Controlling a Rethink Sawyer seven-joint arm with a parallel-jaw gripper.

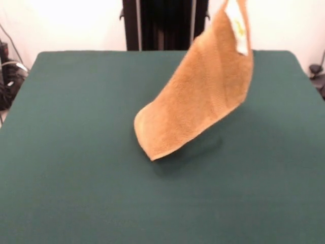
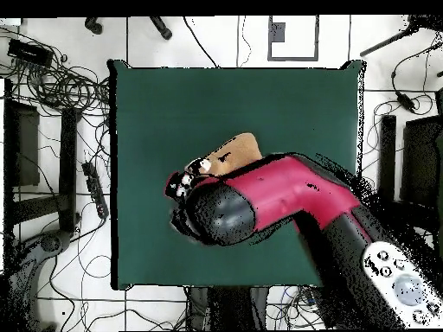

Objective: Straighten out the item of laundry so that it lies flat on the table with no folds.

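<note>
Across the dark green tabletop (image 1: 76, 152) we see the orange-tan towel (image 1: 203, 96) hanging aslant near the middle, its long axis running from a rounded lower corner resting on or just above the felt up to a top corner cut off by the front view's upper edge. From overhead, the red and black arm (image 2: 294, 194) covers most of the towel, leaving only one tan end visible. A small white tag (image 1: 238, 30) sits near the raised corner. The fingers are closed on the towel.

Bright backlight, faint shadow under towel (image 1: 203, 96)
</note>
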